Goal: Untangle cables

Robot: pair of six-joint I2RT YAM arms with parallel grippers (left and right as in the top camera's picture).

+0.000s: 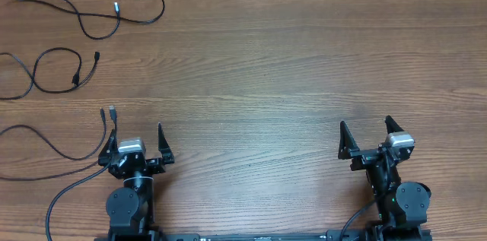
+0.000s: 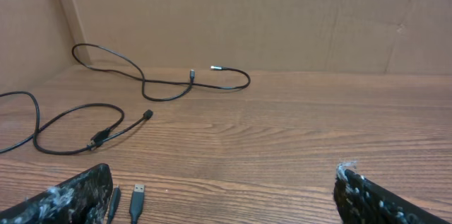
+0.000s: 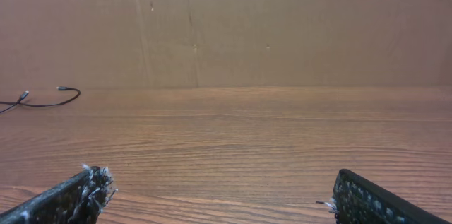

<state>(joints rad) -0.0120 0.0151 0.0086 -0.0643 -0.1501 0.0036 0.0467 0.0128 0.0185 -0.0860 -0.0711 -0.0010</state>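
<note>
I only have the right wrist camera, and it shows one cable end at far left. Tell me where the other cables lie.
Observer: Overhead, three cables lie apart on the left half of the table: far cable, middle cable, near cable.
Operator: Say which one is closest to the left tool.
Observer: The near cable. Its plug ends lie just ahead of the left tool, toward its left side.
Operator: Report both tools.
Observer: The left tool and the right tool are both open and hold nothing.
</note>
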